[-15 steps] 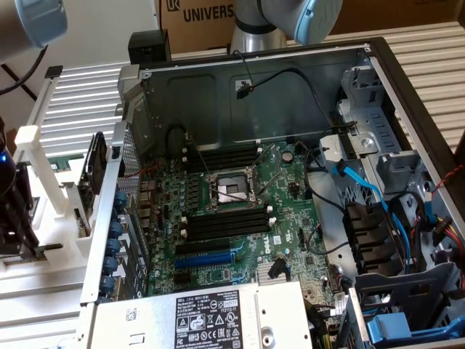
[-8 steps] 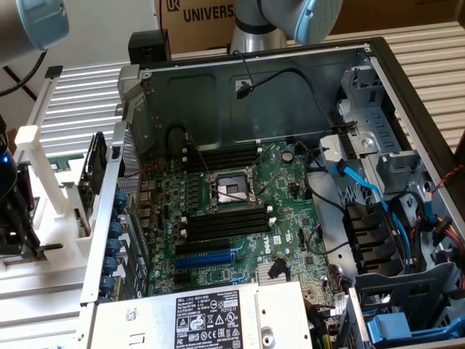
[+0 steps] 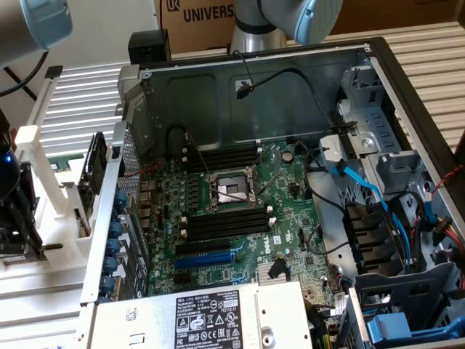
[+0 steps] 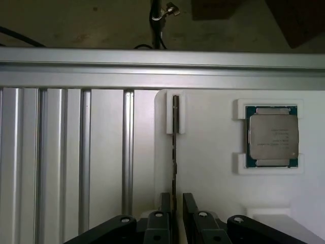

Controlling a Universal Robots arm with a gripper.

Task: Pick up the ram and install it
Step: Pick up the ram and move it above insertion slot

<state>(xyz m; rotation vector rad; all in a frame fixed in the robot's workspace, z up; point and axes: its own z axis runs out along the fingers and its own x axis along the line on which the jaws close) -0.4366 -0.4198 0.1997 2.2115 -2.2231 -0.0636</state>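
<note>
The gripper (image 4: 176,199) hung released, jaws straddling the ram (image 4: 175,147), not yet lifted from its holder (image 4: 203,152). The slots (image 3: 221,156), mid-frame in the exterior view, sat empty.

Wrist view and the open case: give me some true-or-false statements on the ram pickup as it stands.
The ram stands on edge in a white holder. True.
The pincer has lifted the ram clear. False: it straddles the ram, open, and the ram sits in the holder.
A processor lies in a pocket beside the ram. True.
A cooler covers the processor socket on the motherboard. False: the socket is uncovered.
</note>
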